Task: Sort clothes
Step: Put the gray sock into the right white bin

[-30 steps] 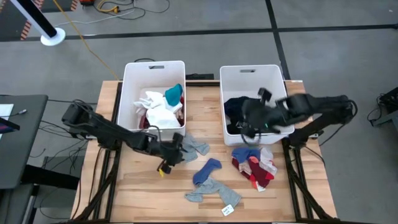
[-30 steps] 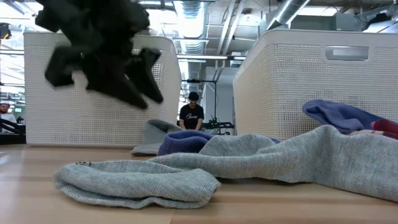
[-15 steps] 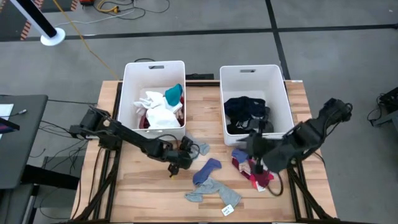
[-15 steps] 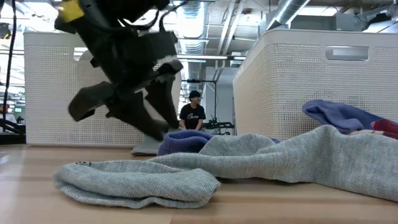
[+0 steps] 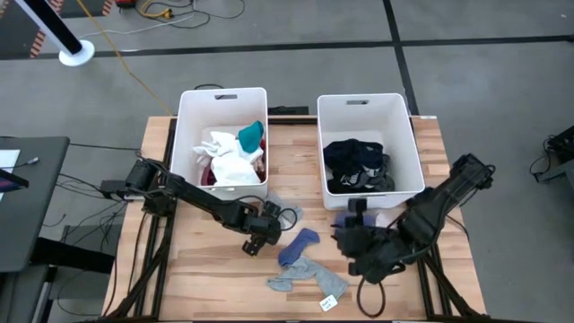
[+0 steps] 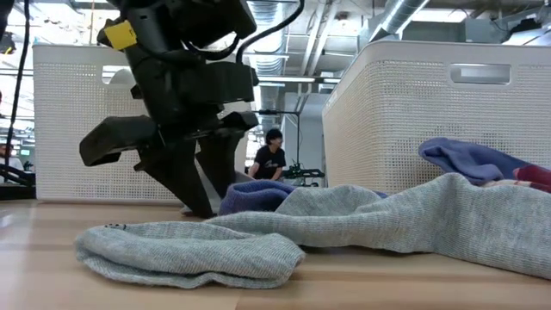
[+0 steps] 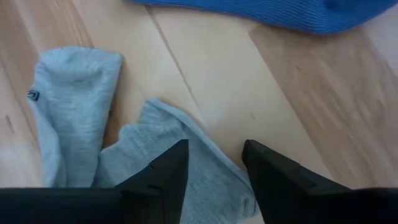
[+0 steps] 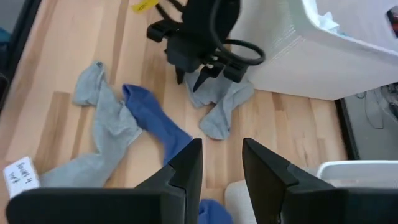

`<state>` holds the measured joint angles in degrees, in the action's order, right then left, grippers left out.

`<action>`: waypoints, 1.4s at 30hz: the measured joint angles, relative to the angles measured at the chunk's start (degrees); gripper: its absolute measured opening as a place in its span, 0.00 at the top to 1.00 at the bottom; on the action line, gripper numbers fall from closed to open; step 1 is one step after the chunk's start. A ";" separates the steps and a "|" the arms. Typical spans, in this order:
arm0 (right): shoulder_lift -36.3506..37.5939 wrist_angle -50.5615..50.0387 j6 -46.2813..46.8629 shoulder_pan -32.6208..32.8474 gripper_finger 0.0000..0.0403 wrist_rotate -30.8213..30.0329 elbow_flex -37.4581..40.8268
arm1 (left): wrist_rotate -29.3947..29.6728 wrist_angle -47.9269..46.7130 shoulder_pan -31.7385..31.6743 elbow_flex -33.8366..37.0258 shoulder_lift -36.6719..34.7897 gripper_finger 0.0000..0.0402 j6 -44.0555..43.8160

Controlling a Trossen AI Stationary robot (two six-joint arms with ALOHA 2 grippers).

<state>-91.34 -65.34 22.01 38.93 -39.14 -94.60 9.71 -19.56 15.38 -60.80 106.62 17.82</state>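
Two white bins stand at the far side of the table [image 5: 206,269]: the left bin [image 5: 188,135] holds white, teal and maroon pieces, the right bin [image 5: 408,135] holds black ones. Still loose on the table: a grey sock [image 5: 285,213] just in front of the left bin, a blue sock [image 5: 299,244] beside it, and a second grey sock [image 5: 305,272] with a paper tag [image 5: 328,303] near the front edge.

Risks, as I judge them:
- The two hands work close together over the loose socks; a reach from either could knock the other arm.
- The first grey sock is folded on itself. A pinch at its edge could catch one layer only, so it trails or slips out on the way to a bin.
- The blue sock lies near enough to be dragged along or snagged.
- The bin wall is close behind; a low carry could catch its rim.

Left hand [image 7: 214,171]: fingers moderately apart and pointing down, straddling the edge of the first grey sock, tips at or just above the fabric. Nothing clamped.

Right hand [image 8: 222,167]: high over the table in front of the right bin, fingers apart with bare table showing between them. It holds nothing. What lies directly beneath it I cannot tell.
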 joint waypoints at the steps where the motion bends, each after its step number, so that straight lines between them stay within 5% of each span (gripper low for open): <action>1: -0.04 0.01 0.38 0.36 0.68 0.05 0.01 | -0.66 -0.13 0.00 0.01 -0.12 0.63 -0.05; 14: -0.18 2.20 1.53 1.58 0.68 0.00 0.01 | -14.63 -0.52 -0.45 -0.01 0.01 0.98 -1.34; 25: -0.18 2.69 1.54 1.58 0.68 0.00 0.01 | -20.79 -4.94 3.21 -4.78 0.45 1.00 1.13; 32: -0.18 2.78 1.54 1.93 0.68 0.00 0.01 | -20.59 -5.11 4.21 -6.05 0.36 0.92 1.03; 42: -0.18 2.86 1.73 2.39 0.68 0.00 0.01 | -20.22 -5.18 4.66 -6.11 0.23 0.61 0.48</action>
<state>-91.53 -62.48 23.74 41.32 -39.13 -94.59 -10.50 -24.74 20.03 -66.92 106.85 18.30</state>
